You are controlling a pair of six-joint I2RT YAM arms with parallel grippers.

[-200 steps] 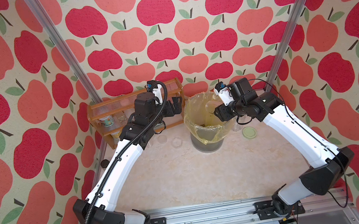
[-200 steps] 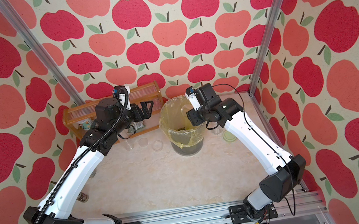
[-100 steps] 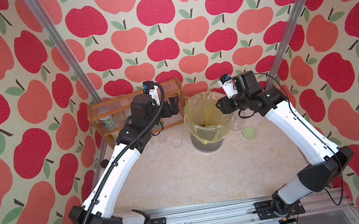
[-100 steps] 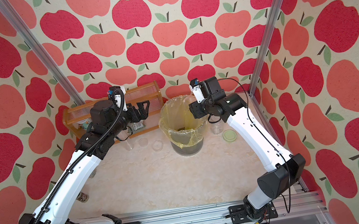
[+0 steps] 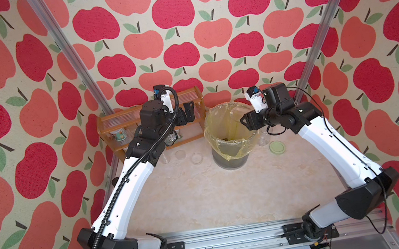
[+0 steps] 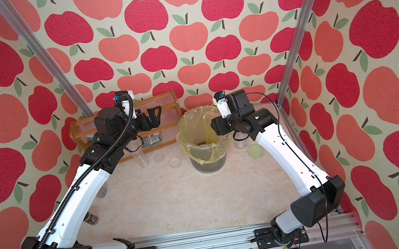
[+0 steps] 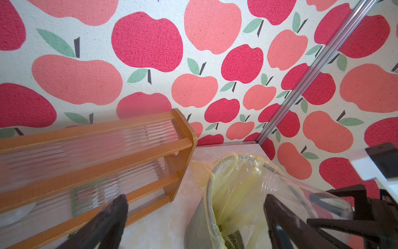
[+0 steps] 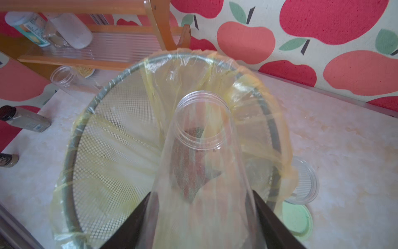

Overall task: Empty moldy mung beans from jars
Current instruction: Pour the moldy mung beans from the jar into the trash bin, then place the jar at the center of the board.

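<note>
In both top views the right gripper [image 5: 245,123] clamps a clear jar [image 5: 235,114] tilted with its mouth over the lined bin [image 5: 229,159], while the left gripper [image 6: 153,114] hangs wide open and empty before the rack [image 5: 116,119]. The left wrist view shows that gripper's fingers [image 7: 116,213] spread far apart, and mung beans [image 7: 231,238] at the liner's bottom. The right wrist view looks along the jar, which is pinched between both fingers, to beans in the bin beyond its mouth, with a green lid [image 8: 297,217] on the surface [image 8: 344,151] beside the bin.

Rear crowded by bin [image 5: 230,162], rack [image 5: 124,118]; front seemingly open.
</note>
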